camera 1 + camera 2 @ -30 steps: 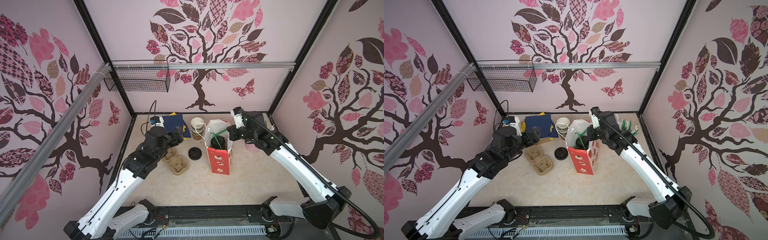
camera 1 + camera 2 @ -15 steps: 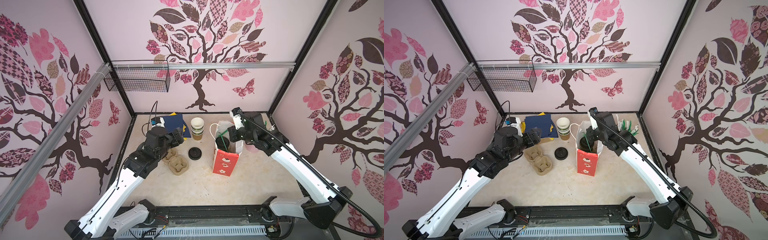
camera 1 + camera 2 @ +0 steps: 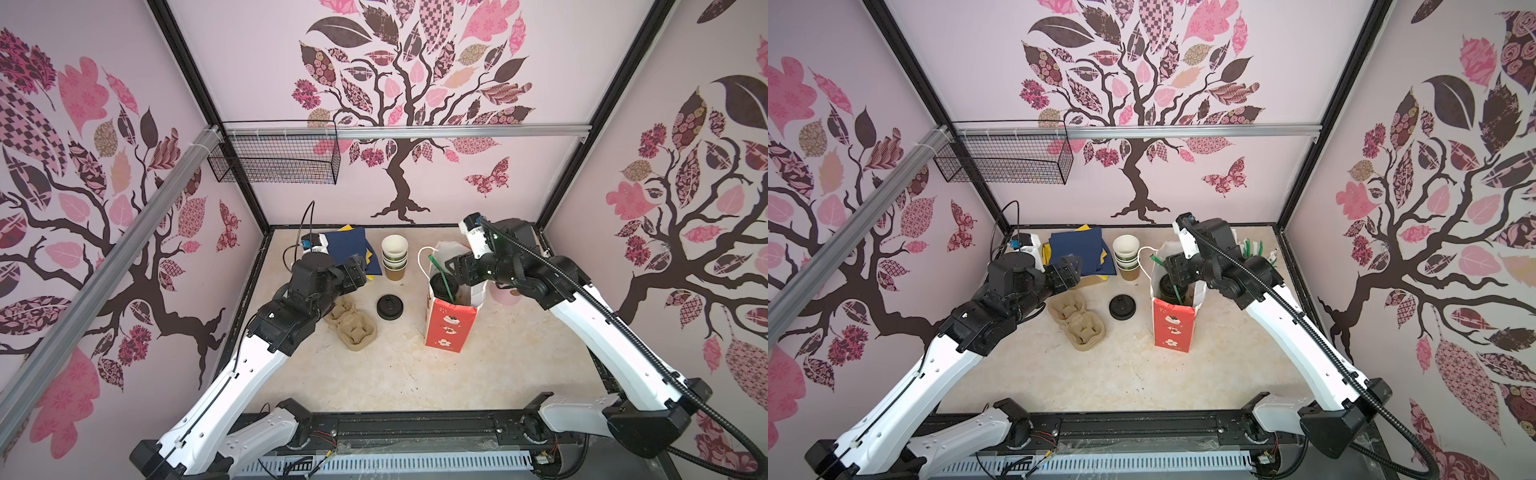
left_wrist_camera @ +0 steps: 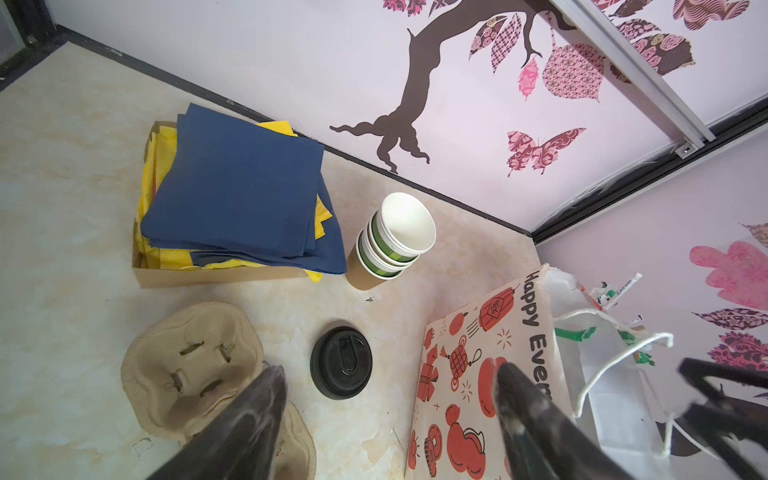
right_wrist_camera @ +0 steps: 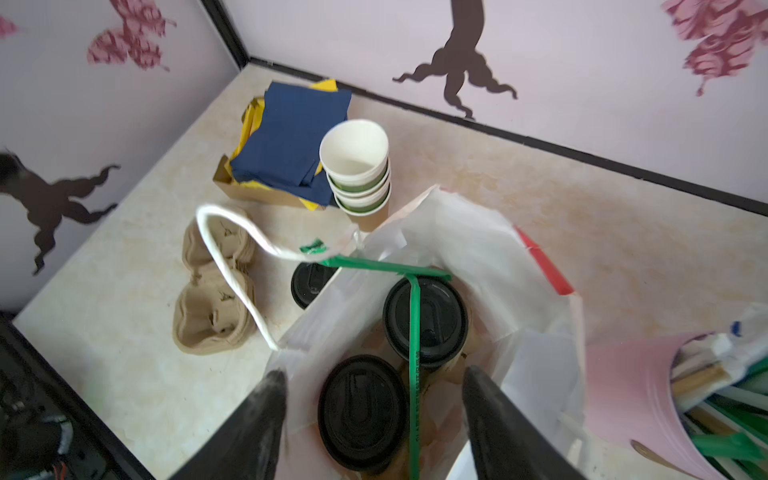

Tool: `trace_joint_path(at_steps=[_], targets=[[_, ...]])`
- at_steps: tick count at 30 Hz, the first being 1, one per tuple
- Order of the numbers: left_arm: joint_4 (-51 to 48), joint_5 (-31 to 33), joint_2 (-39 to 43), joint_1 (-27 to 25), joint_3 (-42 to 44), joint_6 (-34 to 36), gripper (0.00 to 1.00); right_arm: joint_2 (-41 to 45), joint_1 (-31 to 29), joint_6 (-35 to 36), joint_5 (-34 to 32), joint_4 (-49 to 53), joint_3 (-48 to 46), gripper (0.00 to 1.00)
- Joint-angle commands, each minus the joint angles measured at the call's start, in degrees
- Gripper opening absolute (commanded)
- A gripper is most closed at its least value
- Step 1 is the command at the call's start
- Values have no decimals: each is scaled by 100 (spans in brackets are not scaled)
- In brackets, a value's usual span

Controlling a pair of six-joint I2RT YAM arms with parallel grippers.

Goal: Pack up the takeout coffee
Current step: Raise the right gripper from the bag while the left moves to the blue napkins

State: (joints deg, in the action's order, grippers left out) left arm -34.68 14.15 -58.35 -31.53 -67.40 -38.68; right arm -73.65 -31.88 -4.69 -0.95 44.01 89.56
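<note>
Jaws on the right gripper (image 5: 374,372) have sprung apart and now grasp nothing, hanging spread just above the mouth of the red paper bag (image 3: 446,324). A second ago they were pinched tight at that mouth while the bag leaned over, and half a second ago the bag had already rocked back upright. (Whether the pinch was on the bag's rim or on the green stirrer (image 5: 413,353), I cannot tell.) The bag now stands on its own base on the counter (image 3: 374,374), with nothing propping it. Inside, side by side, sit one lidded cup (image 5: 424,320) and a second lidded cup (image 5: 362,409), black lids on, with the stirrer lying across them. The left gripper (image 4: 389,370) has barely shifted: its jaws are parted and empty, hovering near the pulp cup carrier (image 3: 351,322). I read the release as a sign that the coffee is bagged and the packing is at or near its end. The loose black lid (image 3: 390,306) and the stack of empty cups (image 3: 395,255) look like leftovers. One worry: the bag's white cord handle (image 5: 248,307) droops close by and could snag as the right arm pulls away.
</note>
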Motion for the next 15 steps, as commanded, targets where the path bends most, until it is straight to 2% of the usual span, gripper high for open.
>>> trace_joint_path(at_steps=[1, 5, 8, 11, 15], targets=[[-145, 83, -95, 70, -130, 173, 82, 309, -35, -19, -864, 104, 539, 72], [-289, 73, -206, 230, -213, 161, 82, 640, -31, 15, -2482, -546, 371, 72], [-525, -53, -335, 558, -336, 52, 82, 712, -28, 112, -3376, -1055, 143, 71], [-752, -194, -478, 960, -455, -12, 81, 605, -29, 51, -3670, -1363, 64, 71], [-767, -417, -691, 1522, -550, -83, 80, 404, -34, -292, -3438, -1641, -74, 71]])
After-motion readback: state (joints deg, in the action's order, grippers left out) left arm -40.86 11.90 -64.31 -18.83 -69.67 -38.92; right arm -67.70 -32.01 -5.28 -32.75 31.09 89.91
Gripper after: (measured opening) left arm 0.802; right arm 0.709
